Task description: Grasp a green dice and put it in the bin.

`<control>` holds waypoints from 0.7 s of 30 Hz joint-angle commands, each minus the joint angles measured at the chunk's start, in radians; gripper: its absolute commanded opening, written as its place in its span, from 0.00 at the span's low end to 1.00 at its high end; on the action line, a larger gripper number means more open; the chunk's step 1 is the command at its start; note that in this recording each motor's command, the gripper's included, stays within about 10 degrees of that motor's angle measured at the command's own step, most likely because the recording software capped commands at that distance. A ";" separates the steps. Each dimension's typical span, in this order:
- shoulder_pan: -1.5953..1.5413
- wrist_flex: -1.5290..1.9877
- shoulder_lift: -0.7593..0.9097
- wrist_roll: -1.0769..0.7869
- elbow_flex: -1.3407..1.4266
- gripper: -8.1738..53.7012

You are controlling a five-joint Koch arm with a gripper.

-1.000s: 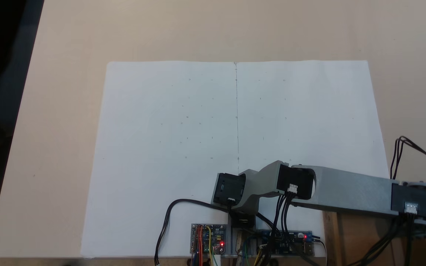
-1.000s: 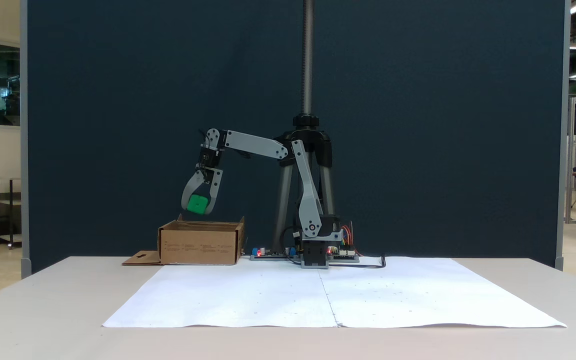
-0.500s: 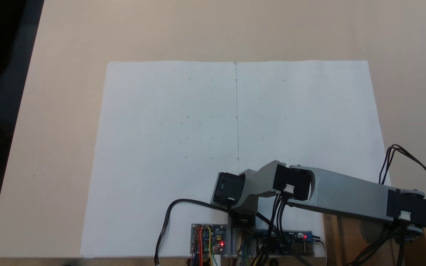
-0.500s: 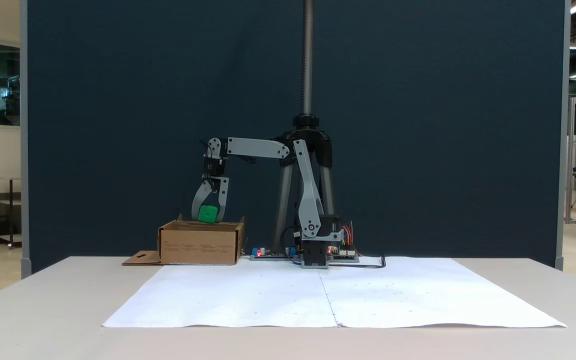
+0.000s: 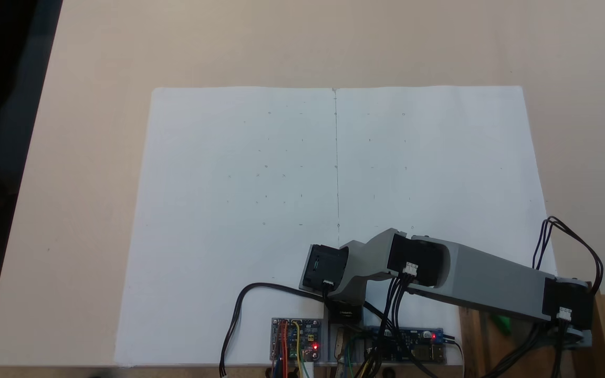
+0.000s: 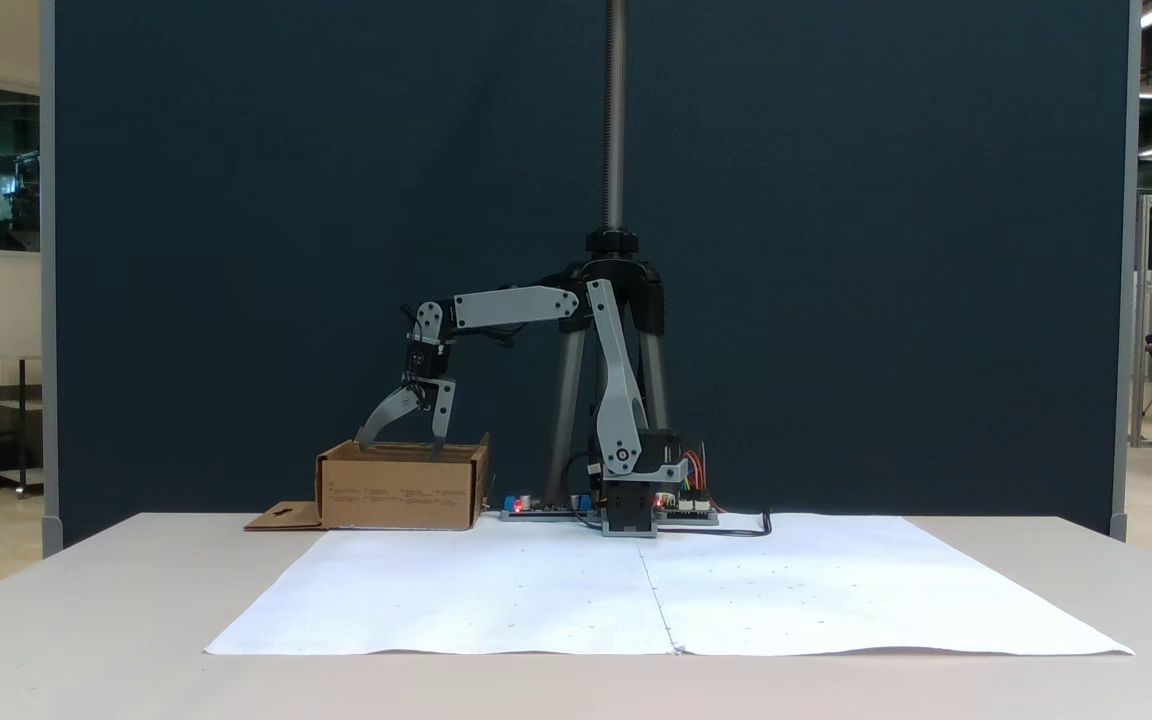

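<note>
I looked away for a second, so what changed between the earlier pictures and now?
The claw came down to the bin and opened, letting go of the dice, which now shows green inside it. The bin and paper stayed put.

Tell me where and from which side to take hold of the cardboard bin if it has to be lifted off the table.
Grip the bin by its bare front wall, pinching the top rim from above, toward the flap side. The walls are low, thin and upright, the top is open, and the open end effector hangs over the rim farther along.
</note>
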 commanded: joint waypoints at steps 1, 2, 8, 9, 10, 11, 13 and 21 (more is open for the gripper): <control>0.002 -0.061 0.055 -0.095 -0.008 0.85; -0.005 -0.074 0.055 -0.094 -0.008 0.85; -0.112 -0.176 0.067 0.018 -0.011 0.85; -0.138 -0.206 0.074 0.048 -0.011 0.84; -0.167 -0.232 0.081 0.083 -0.011 0.83; -0.199 -0.259 0.091 0.117 -0.012 0.83; -0.261 -0.304 0.112 0.173 -0.020 0.81; -0.486 -0.342 0.173 0.368 -0.156 0.80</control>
